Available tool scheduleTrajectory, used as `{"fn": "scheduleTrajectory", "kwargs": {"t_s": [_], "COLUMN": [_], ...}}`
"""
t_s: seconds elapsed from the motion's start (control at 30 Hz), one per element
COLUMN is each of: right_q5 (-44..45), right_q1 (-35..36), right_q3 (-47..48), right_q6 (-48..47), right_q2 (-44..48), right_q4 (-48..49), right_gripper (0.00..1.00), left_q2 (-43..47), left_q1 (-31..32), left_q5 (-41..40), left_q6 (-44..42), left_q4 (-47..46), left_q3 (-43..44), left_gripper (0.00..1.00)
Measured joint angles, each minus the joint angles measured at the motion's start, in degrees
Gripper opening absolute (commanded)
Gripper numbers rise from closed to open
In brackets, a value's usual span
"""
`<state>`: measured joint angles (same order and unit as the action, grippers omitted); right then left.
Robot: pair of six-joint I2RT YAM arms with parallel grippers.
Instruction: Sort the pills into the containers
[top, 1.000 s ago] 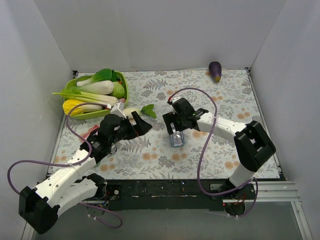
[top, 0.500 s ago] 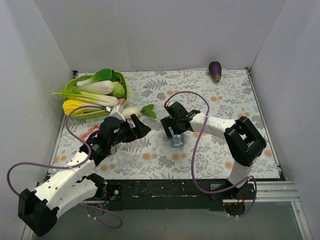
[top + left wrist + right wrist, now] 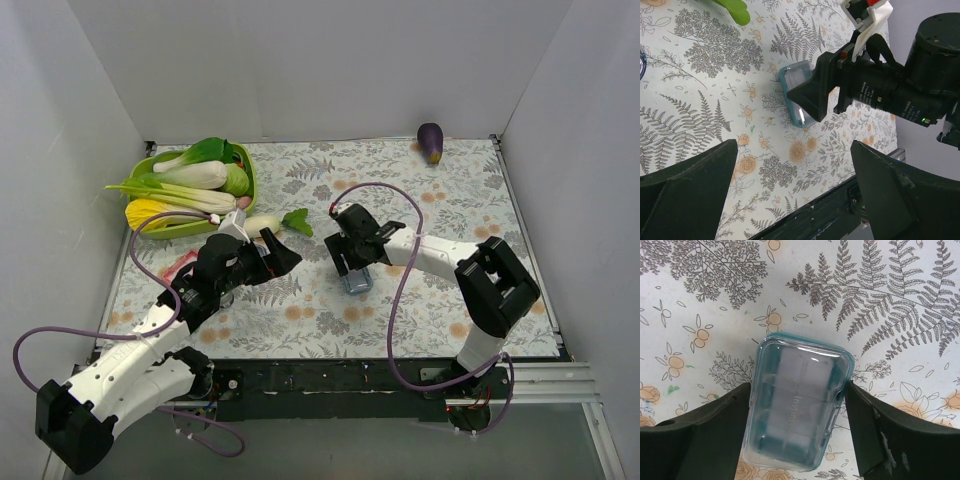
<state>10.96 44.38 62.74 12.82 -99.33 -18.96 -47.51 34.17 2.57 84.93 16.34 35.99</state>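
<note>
Right fingers point(image 3: 695, 435) spread wide, one on each side of a teal-rimmed lidded tray point(image 3: 797, 405). The tray sits between them. Both fingers touch its walls. Tray is clear plastic, rectangular, lid closed, lying flat on the fern-print tabletop point(image 3: 450, 190) near its centre. Contents blurred through the lid, so no pills can be made out.

Left fingers point(image 3: 685, 200) also wide apart, nothing between them, held above the tabletop to the left of the tray and apart from it. The left wrist view looks across at the right arm's black wrist, which covers part of the tray.

Further out: white radish with a green leaf point(image 3: 262, 224) just behind the left fingers. Green basket point(image 3: 150, 170) of leafy vegetables at the far left corner. Purple eggplant point(image 3: 431, 142) at the far right edge, well apart from both arms.
</note>
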Motion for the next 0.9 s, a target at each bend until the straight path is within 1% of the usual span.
{"fn": "scheduleTrajectory", "kwargs": {"t_s": [0.07, 0.23, 0.43, 0.5, 0.53, 0.57, 0.67, 0.7, 0.77, 0.8, 0.9], "right_q5": [-0.46, -3.87, -13.99, -17.75, -19.17, -21.0, -26.43, -27.19, -29.57, -30.67, -33.38], "right_q1": [0.0, -1.36, -6.99, -8.96, -9.62, -10.36, -11.89, -12.28, -12.87, -13.09, -13.62], "right_q3": [-0.33, -0.9, -4.35, -5.05, -5.29, -5.46, -5.57, -5.57, -5.57, -5.57, -5.57], "right_q6": [-0.33, -0.98, -0.92, -0.68, -0.57, -0.39, 0.66, 0.79, 1.4, 1.79, 2.51], "right_q2": [1.01, 2.49, 4.17, 4.2, 4.2, 4.2, 4.2, 4.2, 4.2, 4.2, 4.02], "right_q4": [0.2, 1.22, 3.21, 3.48, 3.72, 3.8, 4.28, 4.37, 4.57, 4.61, 4.72], "right_gripper": [0.7, 0.67, 0.66, 0.66, 0.66, 0.66, 0.66, 0.66, 0.66, 0.66, 0.66], "left_q2": [0.0, 0.0, -0.17, -0.66, -1.11, -1.51, -3.63, -4.7, -8.11, -10.34, -17.51], "left_q1": [0.0, 0.0, 0.0, 0.0, 0.0, 0.0, 0.0, 0.0, 0.0, 0.0, 0.0], "left_q5": [0.02, 0.9, 5.86, 8.68, 10.29, 11.87, 17.0, 18.6, 21.53, 22.71, 25.24], "left_q6": [0.0, 0.17, 1.05, 1.57, 2.1, 2.73, 5.86, 7.28, 10.14, 11.32, 13.79], "left_q4": [-0.04, -0.39, -5.84, -8.96, -11.19, -13.7, -23.3, -27.19, -35.34, -38.71, -47.19], "left_q3": [0.0, -0.11, -3.82, -6.03, -7.21, -8.52, -13.09, -14.82, -17.88, -18.84, -19.54], "left_gripper": [0.98, 0.98, 0.98, 0.96, 0.94, 0.9, 0.84, 0.79, 0.75, 0.69, 0.64]}}
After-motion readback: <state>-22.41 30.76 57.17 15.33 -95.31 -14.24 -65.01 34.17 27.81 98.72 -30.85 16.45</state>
